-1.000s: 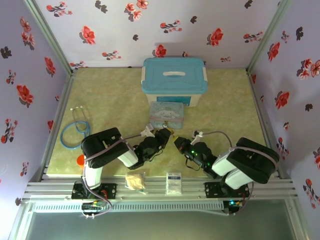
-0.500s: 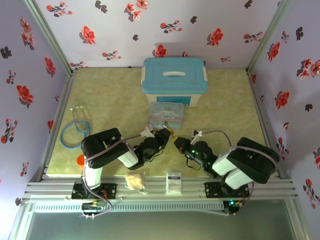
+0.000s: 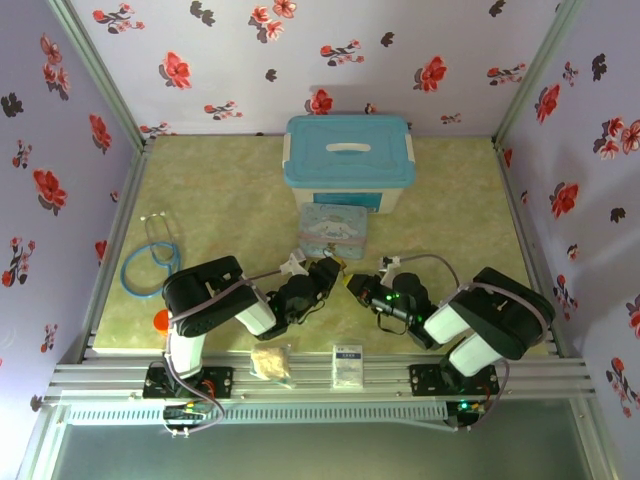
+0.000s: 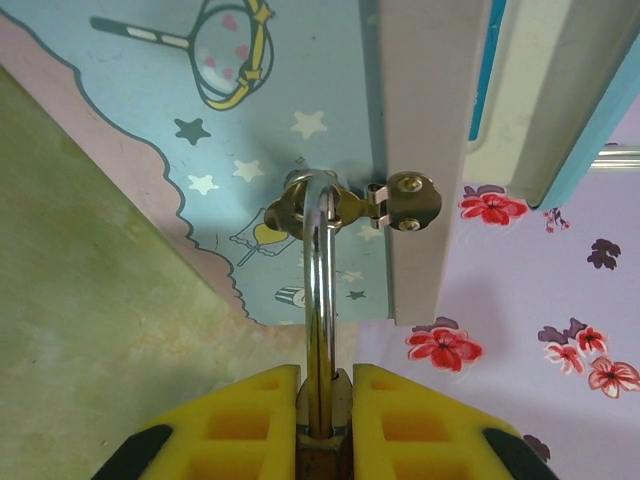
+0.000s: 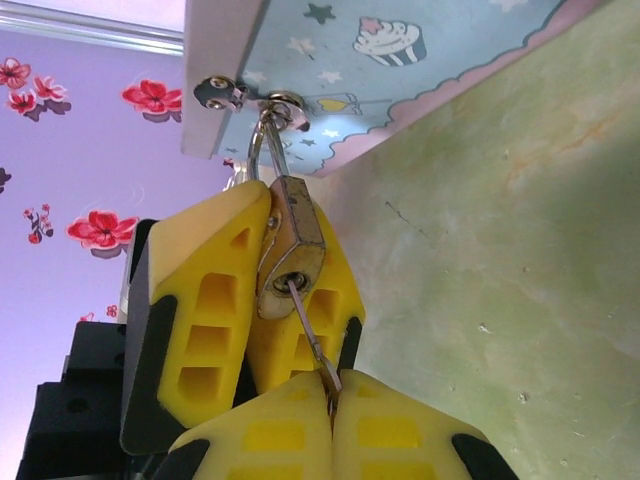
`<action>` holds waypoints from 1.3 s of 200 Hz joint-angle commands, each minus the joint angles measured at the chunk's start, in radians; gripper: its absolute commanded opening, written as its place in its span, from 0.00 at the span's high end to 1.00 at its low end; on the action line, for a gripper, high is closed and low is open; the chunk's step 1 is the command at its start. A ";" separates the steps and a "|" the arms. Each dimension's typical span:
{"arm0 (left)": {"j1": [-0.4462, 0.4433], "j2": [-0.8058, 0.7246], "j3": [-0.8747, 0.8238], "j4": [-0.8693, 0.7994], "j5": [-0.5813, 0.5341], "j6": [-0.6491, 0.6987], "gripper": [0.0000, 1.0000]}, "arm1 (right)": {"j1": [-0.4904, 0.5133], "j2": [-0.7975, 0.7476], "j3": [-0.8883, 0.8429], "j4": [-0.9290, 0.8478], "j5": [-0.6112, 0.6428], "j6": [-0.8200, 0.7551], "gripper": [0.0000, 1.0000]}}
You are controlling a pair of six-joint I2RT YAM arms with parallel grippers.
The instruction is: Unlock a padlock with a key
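The small brass padlock (image 5: pixel 292 250) hangs by its silver shackle (image 4: pixel 320 290) from the latch loop (image 4: pixel 300 205) of the blue cartoon tin (image 3: pixel 335 228). My left gripper (image 4: pixel 325 385) is shut on the padlock's body, its yellow fingers (image 5: pixel 200 310) pressing both sides. The thin dark key (image 5: pixel 308 330) sits with its tip in the keyhole at the bottom of the padlock. My right gripper (image 5: pixel 332 390) is shut on the key's head. In the top view the two grippers meet just in front of the tin, left gripper (image 3: pixel 328 270) facing right gripper (image 3: pixel 353 284).
A large white box with a teal lid (image 3: pixel 348 160) stands right behind the tin. A blue stethoscope (image 3: pixel 150 262) and an orange object (image 3: pixel 161 321) lie at the left. A beige packet (image 3: pixel 271 361) and a white card (image 3: pixel 348 365) rest on the front rail.
The right arm has shifted a little to the left, its gripper edging closer to the padlock. The left arm has stayed still.
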 commanded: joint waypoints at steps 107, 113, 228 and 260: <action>-0.005 -0.067 -0.037 0.023 0.189 0.083 1.00 | -0.126 0.043 0.061 0.150 -0.289 -0.003 1.00; -0.005 -0.067 -0.035 0.022 0.189 0.085 1.00 | -0.128 0.045 0.066 0.150 -0.294 0.000 1.00; 0.013 -0.087 -0.036 0.022 0.220 0.161 1.00 | -0.238 0.018 0.097 0.150 -0.445 0.161 1.00; 0.017 -0.062 -0.029 0.025 0.218 0.175 1.00 | -0.240 -0.023 0.100 0.144 -0.435 0.202 1.00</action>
